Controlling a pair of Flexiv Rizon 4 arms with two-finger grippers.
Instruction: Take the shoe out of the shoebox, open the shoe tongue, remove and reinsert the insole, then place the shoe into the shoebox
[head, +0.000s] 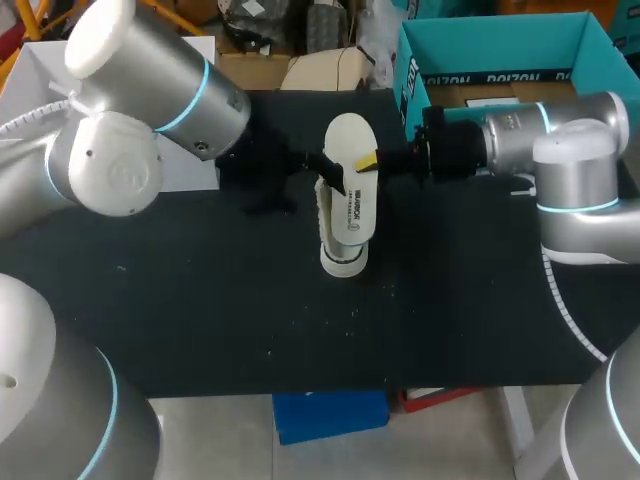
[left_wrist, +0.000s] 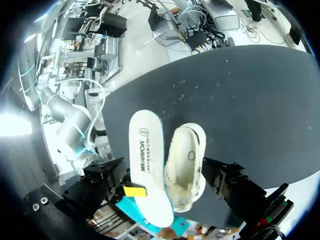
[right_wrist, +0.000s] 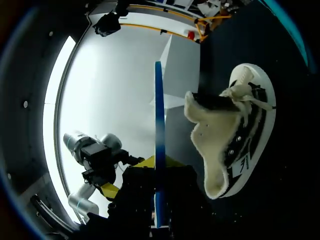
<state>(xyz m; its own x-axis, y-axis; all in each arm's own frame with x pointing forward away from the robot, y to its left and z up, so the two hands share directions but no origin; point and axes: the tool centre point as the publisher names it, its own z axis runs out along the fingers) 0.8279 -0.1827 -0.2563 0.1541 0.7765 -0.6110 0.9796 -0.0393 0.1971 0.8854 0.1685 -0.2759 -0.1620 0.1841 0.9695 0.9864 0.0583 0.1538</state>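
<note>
A white shoe (head: 345, 228) with a fleecy lining lies mid-table, heel toward the front edge; it also shows as the shoe (left_wrist: 186, 165) and the shoe (right_wrist: 235, 145). The white insole (head: 348, 142) hangs in the air above it, out of the shoe. My right gripper (head: 367, 160) is shut on the insole's edge. In the right wrist view the insole (right_wrist: 159, 125) is seen edge-on between that gripper's (right_wrist: 159, 167) yellow tips. My left gripper (head: 318, 172) stands open at the shoe's left. In the left wrist view the insole (left_wrist: 145, 160) lies beside the shoe, with the right gripper (left_wrist: 134, 191) on it.
The teal shoebox (head: 480, 78) stands open at the table's back right, right behind my right arm. A white flat box (head: 188, 165) lies at the back left, under my left arm. The black table (head: 200, 300) stretches in front of the shoe.
</note>
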